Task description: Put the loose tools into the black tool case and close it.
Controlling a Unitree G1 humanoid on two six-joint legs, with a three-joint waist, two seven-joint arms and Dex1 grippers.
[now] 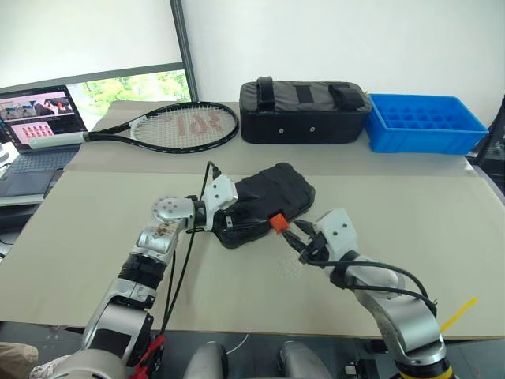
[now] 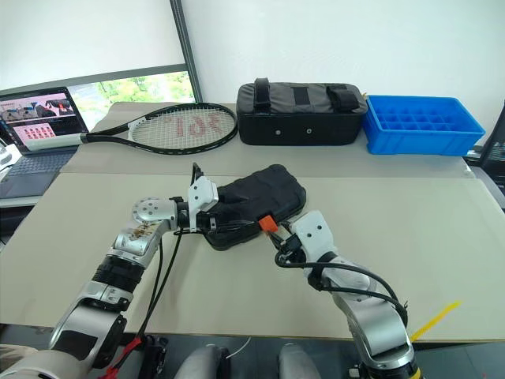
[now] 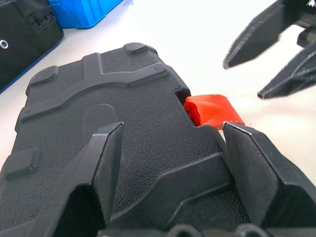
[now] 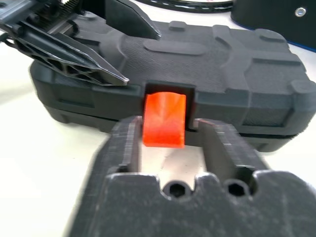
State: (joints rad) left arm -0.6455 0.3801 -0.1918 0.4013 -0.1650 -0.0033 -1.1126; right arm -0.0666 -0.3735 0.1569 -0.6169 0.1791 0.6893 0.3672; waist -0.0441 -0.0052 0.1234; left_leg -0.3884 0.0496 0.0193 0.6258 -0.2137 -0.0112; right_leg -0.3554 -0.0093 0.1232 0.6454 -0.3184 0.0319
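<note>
The black tool case [image 1: 272, 192] lies closed on the beige table, its orange latch [image 1: 278, 223] facing me. My left gripper [image 1: 245, 212] is open, with its fingers [image 3: 106, 163] spread flat on the ribbed lid at the case's near left end. My right gripper [image 1: 294, 234] hovers just in front of the latch [image 4: 164, 121], its two fingers [image 3: 256, 34] a little apart and clear of it, holding nothing. The loose tools are out of view.
Behind the case, a tennis racket [image 1: 177, 126] lies at the back left, a black fabric bag [image 1: 304, 110] with straps at the back middle, and a blue plastic crate [image 1: 426, 122] at the back right. A laptop [image 1: 35, 118] stands at the far left.
</note>
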